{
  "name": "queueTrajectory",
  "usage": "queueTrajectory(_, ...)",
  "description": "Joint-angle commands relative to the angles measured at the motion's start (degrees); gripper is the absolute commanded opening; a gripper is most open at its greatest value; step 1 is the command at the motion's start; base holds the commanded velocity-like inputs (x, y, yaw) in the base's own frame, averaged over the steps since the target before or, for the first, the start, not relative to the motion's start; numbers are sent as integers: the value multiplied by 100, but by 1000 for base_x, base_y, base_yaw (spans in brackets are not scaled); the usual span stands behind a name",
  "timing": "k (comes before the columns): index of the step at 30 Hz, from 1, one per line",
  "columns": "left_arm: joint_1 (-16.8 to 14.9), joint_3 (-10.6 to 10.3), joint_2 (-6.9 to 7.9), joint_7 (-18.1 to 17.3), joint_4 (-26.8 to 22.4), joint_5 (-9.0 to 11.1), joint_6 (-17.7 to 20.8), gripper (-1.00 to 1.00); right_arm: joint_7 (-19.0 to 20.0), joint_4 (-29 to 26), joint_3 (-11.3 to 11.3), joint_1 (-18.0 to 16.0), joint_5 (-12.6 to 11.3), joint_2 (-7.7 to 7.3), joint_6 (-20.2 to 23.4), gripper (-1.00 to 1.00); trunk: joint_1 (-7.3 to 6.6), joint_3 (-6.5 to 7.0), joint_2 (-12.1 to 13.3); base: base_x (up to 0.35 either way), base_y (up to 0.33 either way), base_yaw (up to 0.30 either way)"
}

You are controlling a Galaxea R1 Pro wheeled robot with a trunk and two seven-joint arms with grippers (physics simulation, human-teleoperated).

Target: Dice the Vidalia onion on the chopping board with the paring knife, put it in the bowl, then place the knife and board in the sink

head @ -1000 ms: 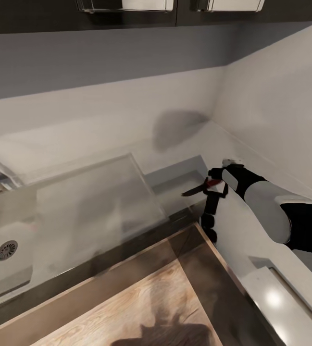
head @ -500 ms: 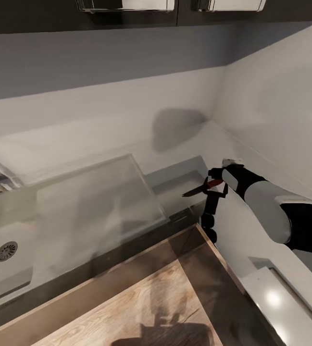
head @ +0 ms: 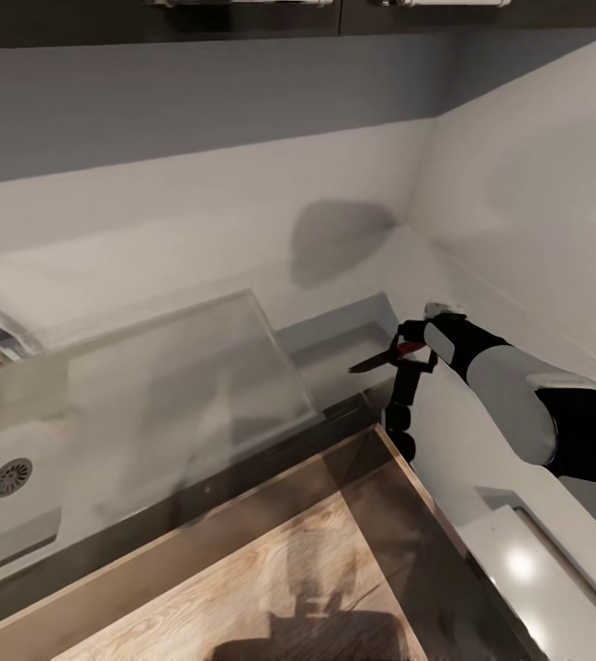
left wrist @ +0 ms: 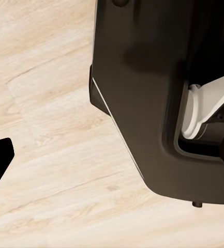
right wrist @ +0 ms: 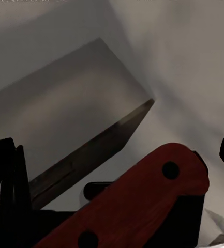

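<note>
We face a corner of the kitchen where the grey countertop (head: 242, 248) meets a pale wall, with the sink (head: 22, 431) and its drain cut off at the view's edge and light wood floor (head: 270, 569) below the counter front. Close beside the sink, over the counter's corner, our right gripper (head: 406, 353) is clamped on the paring knife (head: 380, 360), its dark blade pointing toward the sink. In the right wrist view the red-marked handle (right wrist: 143, 201) lies between the fingers. We cannot tell our left gripper's state.

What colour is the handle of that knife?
Red with black rivets on the knife handle, clearest in the right wrist view.
</note>
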Motion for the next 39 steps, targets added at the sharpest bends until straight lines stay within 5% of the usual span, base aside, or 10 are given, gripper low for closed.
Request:
queueTrajectory(1, -1, -48, 6, 40, -9, 45, -12, 100, -25, -2, 45, 2, -33, -1, 44, 100, 5, -17, -7, 0, 0, 0)
queueTrajectory(39, -1, -48, 6, 40, -9, 45, -12, 100, -25, -2, 45, 3, -24, -1, 44, 100, 5, -96, -7, -64, 0, 0)
